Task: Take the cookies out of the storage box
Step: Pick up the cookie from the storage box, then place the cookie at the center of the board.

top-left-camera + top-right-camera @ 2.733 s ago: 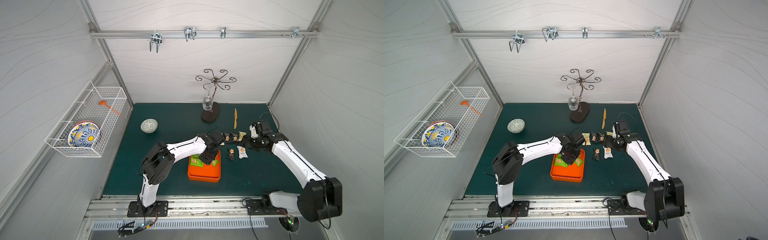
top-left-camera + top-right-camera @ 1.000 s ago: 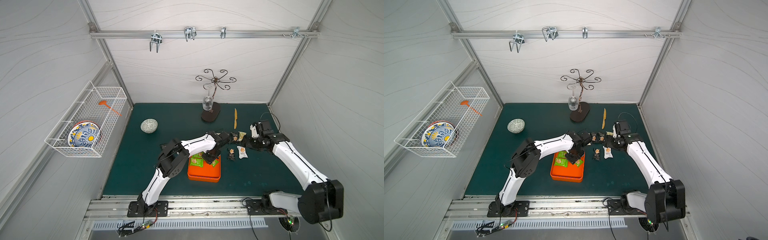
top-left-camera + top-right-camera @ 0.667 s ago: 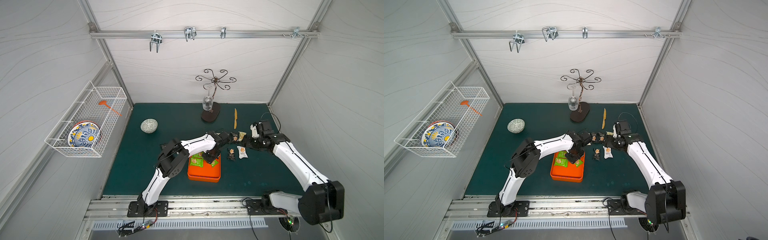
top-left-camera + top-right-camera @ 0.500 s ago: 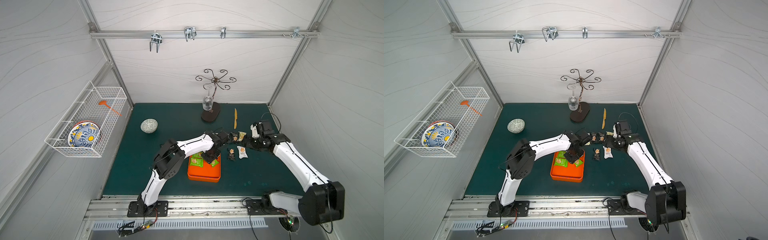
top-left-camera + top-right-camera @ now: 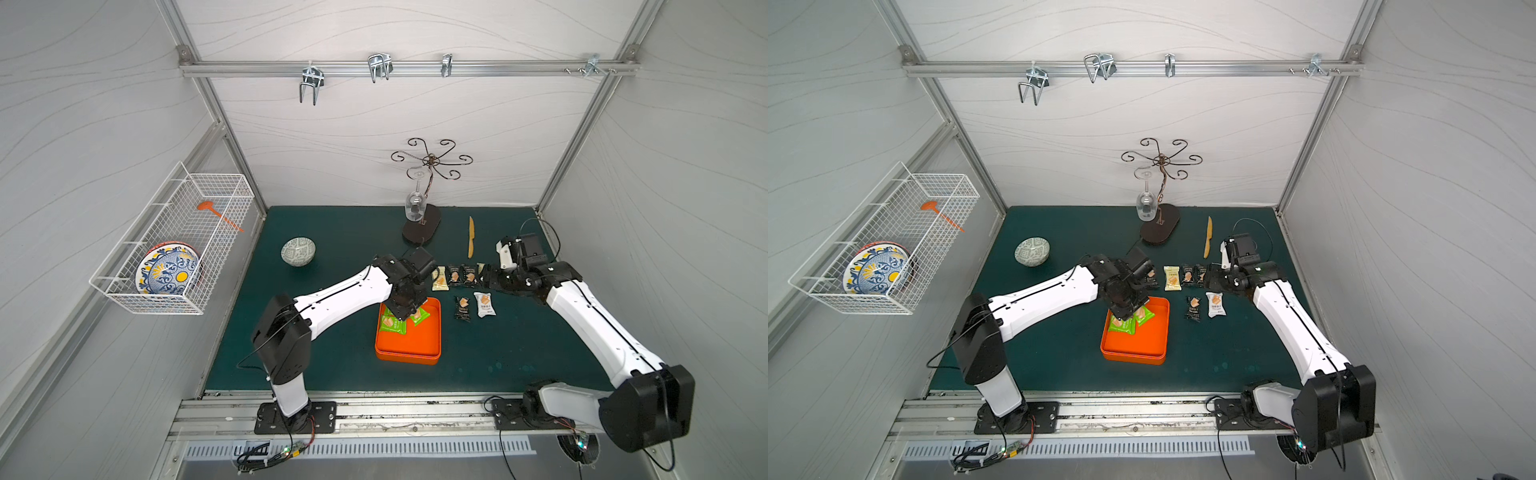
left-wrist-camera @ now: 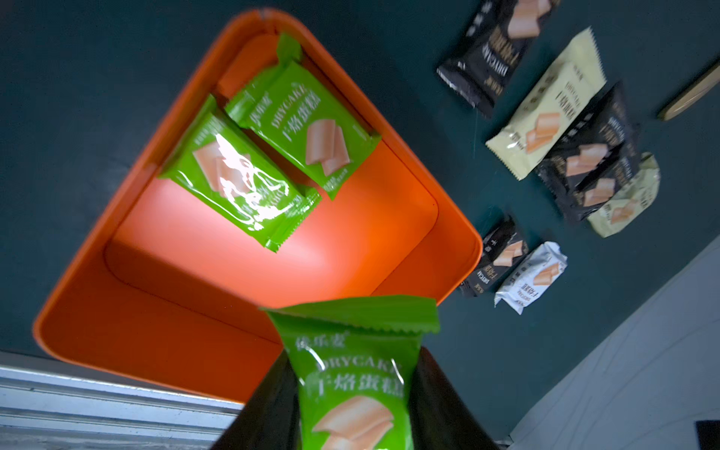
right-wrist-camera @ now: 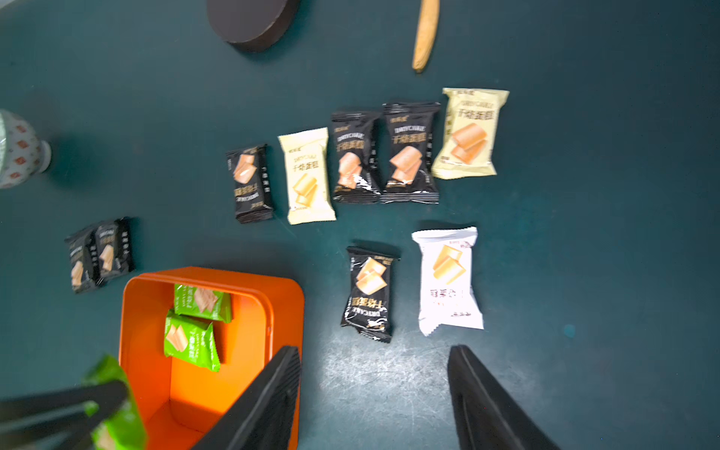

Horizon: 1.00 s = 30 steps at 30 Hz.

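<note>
1. Changed vs. a sec earlier: the left gripper (image 5: 405, 311) is now closed on a green packet (image 6: 352, 374), and the arm's elbow is drawn back toward its base.
2. In the left wrist view the held packet is seen hanging above the storage box (image 5: 409, 347), clear of its floor. It is judged as picked up, not dragged.
3. Meaning for the task: only 2 green packets (image 6: 237, 175) are left in the box, overlapped in one corner. Approx. nine cookies (image 7: 409, 152) are already laid out on the counter (image 7: 584, 272). The job is judged nearly done: the held one is to be set down, then 2 more fetched.
4. Left fingers (image 6: 269, 401): clamped on both sides of the green packet, w/ its crimped end sticking out past the tips. Nothing else is touched.
5. Right gripper (image 7: 374, 348): its fingers (image 7: 272, 389) are moderately apart, w/ nothing between them and nothing touched. It is held over bare counter, near a black packet (image 7: 370, 292) and a white packet (image 7: 448, 280). Only a slight shift is seen in it.
6. Box position: flat on the counter between the 2 arms. The removed cookies are set beyond it and to the right arm's side, and 2 black ones (image 7: 97, 253) lie off its other far corner.
</note>
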Available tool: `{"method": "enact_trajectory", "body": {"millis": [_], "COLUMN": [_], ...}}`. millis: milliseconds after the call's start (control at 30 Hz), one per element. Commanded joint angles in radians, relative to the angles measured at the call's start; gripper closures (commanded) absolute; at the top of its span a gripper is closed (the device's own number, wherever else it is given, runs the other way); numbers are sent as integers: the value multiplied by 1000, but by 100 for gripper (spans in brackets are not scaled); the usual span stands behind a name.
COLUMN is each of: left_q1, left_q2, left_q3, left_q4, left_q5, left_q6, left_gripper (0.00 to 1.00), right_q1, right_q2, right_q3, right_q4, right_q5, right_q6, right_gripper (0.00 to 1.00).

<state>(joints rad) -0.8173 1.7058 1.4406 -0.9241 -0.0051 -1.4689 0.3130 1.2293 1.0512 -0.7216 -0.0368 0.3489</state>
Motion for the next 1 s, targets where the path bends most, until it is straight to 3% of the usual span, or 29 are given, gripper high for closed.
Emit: {"method": "enact_trajectory", "body": {"millis": [0, 200, 333, 700, 967], "left_q1": [125, 326, 422, 483, 488], "left_q2": [-90, -133, -20, 327, 400], "left_q3": [-48, -97, -33, 198, 176], "left_q4": [-4, 57, 108, 84, 97], "left_q5": [-72, -131, -46, 102, 97], "left_q6": [79, 162, 278, 533, 573], "left_gripper": [56, 55, 54, 53, 52], "right_q1": [52, 129, 155, 172, 230], "right_q2": [24, 81, 125, 152, 141], "right_q3": [31, 57, 81, 86, 51], "right_q4": [-6, 5, -6, -22, 26], "right_q5": [9, 35, 45, 64, 25], "right_q6": [1, 9, 5, -9, -53], "right_gripper": [35, 35, 34, 34, 35]}}
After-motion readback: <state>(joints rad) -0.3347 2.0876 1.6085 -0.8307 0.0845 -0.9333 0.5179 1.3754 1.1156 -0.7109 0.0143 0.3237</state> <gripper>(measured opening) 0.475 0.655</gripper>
